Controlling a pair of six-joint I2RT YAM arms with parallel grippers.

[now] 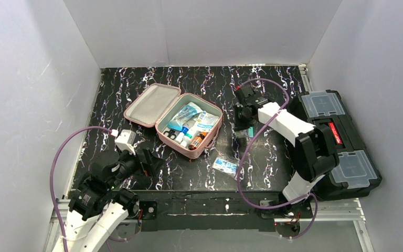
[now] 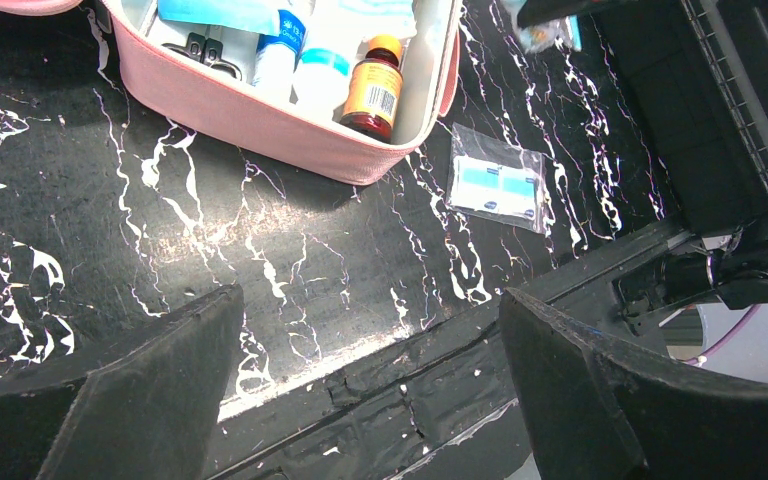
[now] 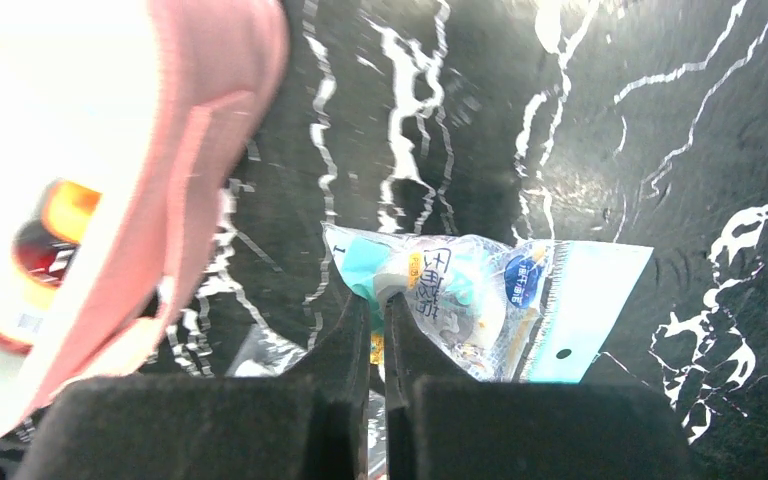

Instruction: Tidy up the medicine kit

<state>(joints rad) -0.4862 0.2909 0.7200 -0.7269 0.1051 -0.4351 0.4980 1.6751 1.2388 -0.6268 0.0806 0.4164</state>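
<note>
I am looking at a packet point(image 3: 465, 300) of clear, crinkly, shiny plastic. The medicine kit point(image 1: 174, 144) is showing soft pink cloth outside and grey cloth inside. The table point(image 1: 199, 176) is shining a little, smooth and black with white veins. The toolbox point(image 1: 346, 143) is looking like hard black plastic with clear lids.

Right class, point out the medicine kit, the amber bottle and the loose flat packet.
medicine kit point(image 1: 151, 104): top view, open lid.
amber bottle point(image 2: 378, 96): left wrist view, label.
flat packet point(image 2: 496, 186): left wrist view, blue middle.
</note>
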